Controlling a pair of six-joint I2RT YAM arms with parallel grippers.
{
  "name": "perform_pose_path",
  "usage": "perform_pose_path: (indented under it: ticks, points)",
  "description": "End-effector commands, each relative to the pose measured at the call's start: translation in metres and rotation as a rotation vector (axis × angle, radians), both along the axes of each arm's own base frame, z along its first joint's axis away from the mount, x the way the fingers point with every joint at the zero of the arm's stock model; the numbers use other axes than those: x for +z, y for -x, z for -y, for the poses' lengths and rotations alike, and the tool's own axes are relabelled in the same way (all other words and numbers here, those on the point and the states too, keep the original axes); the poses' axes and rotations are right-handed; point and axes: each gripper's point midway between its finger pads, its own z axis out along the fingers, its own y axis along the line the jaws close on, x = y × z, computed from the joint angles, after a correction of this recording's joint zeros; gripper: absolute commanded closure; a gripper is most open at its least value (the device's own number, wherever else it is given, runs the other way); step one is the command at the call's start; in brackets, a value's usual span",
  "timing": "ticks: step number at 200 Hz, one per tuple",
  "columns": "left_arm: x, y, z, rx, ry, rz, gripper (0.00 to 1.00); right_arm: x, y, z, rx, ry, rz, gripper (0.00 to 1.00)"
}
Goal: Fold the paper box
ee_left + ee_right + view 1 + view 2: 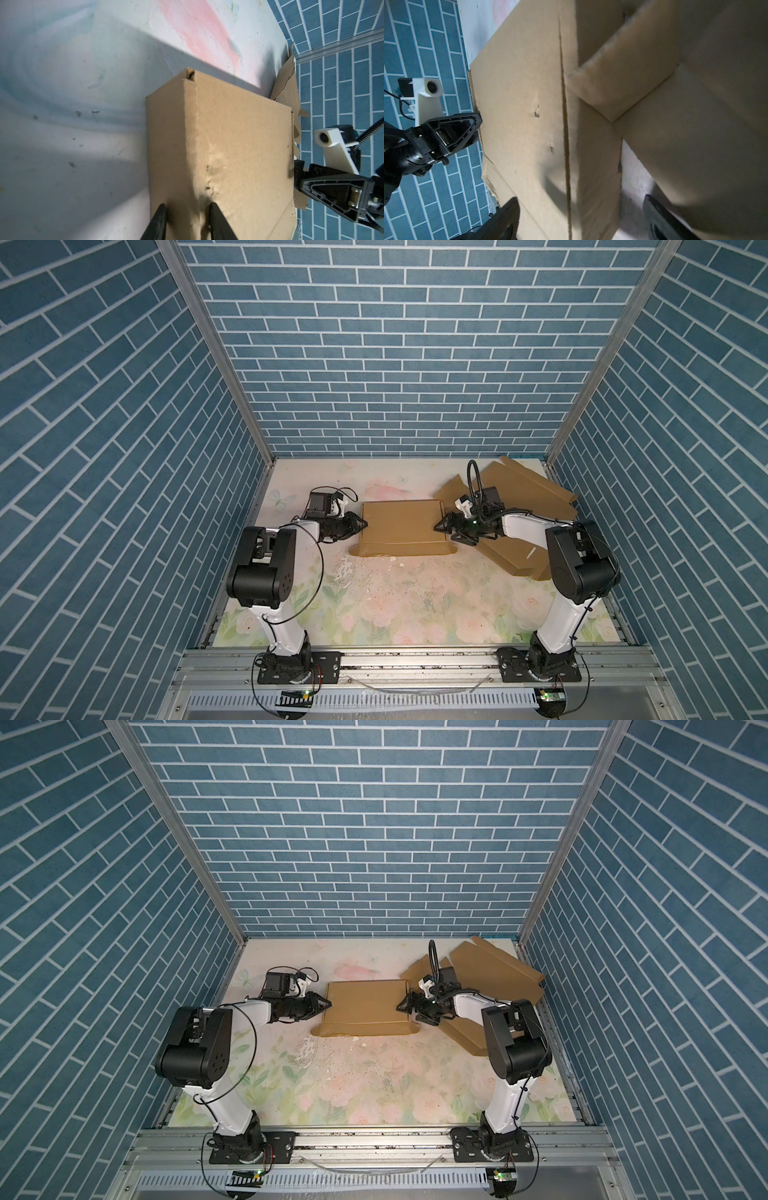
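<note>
The paper box (401,526) is a brown cardboard box lying flat in the middle of the floral mat, seen in both top views (365,1006). My left gripper (363,525) is at its left edge. In the left wrist view the box (239,145) fills the middle, and the left gripper (188,220) is narrowed onto the dented top-left edge, with cardboard between its fingers. My right gripper (437,526) is at the box's right edge. In the right wrist view it (580,199) stands wide open, straddling the right side wall of the box (519,104).
Flat cardboard sheets (523,489) lie at the back right, and another sheet (515,560) lies under the right arm. White scraps (345,572) are scattered on the mat in front of the box. Blue brick walls close in three sides.
</note>
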Motion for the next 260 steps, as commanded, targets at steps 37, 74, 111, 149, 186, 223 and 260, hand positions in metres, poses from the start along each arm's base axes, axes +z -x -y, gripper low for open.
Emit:
perform_pose_path:
  ticks: [37, 74, 111, 149, 186, 223, 260]
  points:
    - [-0.059, 0.039, -0.024, 0.013, -0.085, -0.277, 0.74, -0.007, 0.012, -0.005, -0.032, -0.09, -0.076, 0.06]
    - [-0.063, 0.039, -0.03, 0.02, -0.1, -0.291, 0.76, -0.009, 0.014, -0.007, -0.032, -0.113, -0.086, 0.05]
    - [-0.064, 0.039, -0.031, 0.026, -0.105, -0.288, 0.75, -0.004, 0.007, -0.019, -0.045, -0.195, -0.079, 0.04]
    - [-0.061, 0.036, -0.031, 0.028, -0.106, -0.273, 0.73, 0.004, 0.002, -0.038, -0.038, -0.257, -0.05, 0.11]
    - [-0.043, 0.028, -0.03, 0.041, -0.086, -0.221, 0.65, 0.01, 0.002, -0.039, -0.064, -0.276, -0.057, 0.2]
    - [0.017, 0.023, -0.037, 0.045, -0.131, -0.053, 0.45, 0.021, 0.004, -0.038, -0.109, -0.294, -0.127, 0.3]
    - [0.085, 0.029, -0.049, 0.043, -0.24, 0.179, 0.39, 0.031, 0.006, -0.042, -0.154, -0.332, -0.24, 0.37]
